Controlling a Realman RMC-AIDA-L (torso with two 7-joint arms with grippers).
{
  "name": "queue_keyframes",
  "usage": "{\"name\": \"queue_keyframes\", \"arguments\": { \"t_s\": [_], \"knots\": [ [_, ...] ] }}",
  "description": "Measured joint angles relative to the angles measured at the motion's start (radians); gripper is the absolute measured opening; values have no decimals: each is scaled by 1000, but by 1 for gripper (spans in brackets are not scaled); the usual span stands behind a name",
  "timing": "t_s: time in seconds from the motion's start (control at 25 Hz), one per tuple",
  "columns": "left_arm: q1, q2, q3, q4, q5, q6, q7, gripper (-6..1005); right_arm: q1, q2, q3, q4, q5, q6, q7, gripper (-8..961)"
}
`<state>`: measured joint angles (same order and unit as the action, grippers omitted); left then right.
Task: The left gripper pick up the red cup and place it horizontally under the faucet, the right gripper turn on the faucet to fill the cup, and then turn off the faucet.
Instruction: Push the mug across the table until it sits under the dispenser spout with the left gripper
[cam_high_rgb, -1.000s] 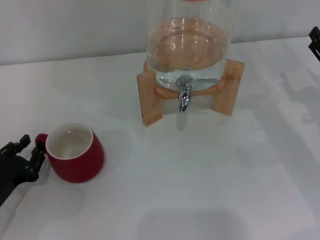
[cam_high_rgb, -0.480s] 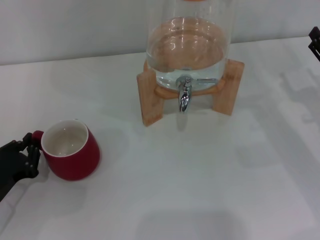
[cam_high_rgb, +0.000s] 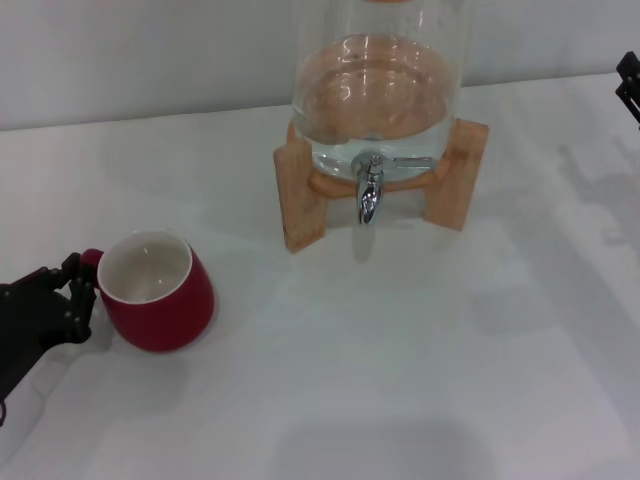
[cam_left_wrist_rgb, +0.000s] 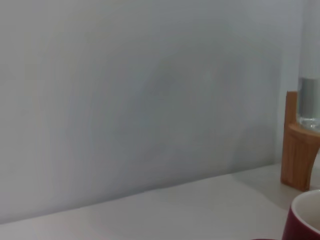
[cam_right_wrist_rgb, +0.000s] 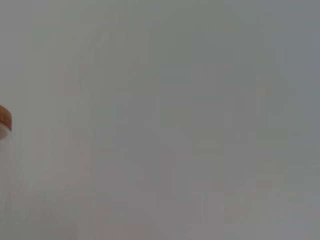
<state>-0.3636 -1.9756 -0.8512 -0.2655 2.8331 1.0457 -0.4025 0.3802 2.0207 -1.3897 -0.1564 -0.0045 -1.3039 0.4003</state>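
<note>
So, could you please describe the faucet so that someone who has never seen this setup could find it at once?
At the back of the white table stands a clear glass dispenser of water on a wooden stand. Low on its front, between the stand's two legs, is the faucet. It is the only shiny chrome part, with a thin side lever and a downward spout.

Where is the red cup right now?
In the head view the red cup sits upright on the white table, at the robot's left. The left gripper is at its handle, and the faucet is farther off to the right.
</note>
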Motion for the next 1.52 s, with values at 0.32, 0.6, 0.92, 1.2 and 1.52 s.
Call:
{"name": "queue_keyframes", "arguments": {
  "t_s": [0.32,0.6,0.92,1.2,1.52],
  "knots": [
    [-58,-2,29,19,0,0,-35,135,1,1,-11,0,0,-2,0,808],
    [-113,-17,70,26,0,-28,-73,138,2,1,-27,-2,0,0,2,808],
    [-174,-29,106,26,0,-47,-114,143,3,0,-48,-3,0,6,8,808],
    [-199,-49,131,25,0,-51,-116,146,3,-1,-52,-8,0,1,9,808],
    [-215,-61,145,25,0,-52,-116,151,2,-2,-55,-9,0,-1,9,807]
  ]
}}
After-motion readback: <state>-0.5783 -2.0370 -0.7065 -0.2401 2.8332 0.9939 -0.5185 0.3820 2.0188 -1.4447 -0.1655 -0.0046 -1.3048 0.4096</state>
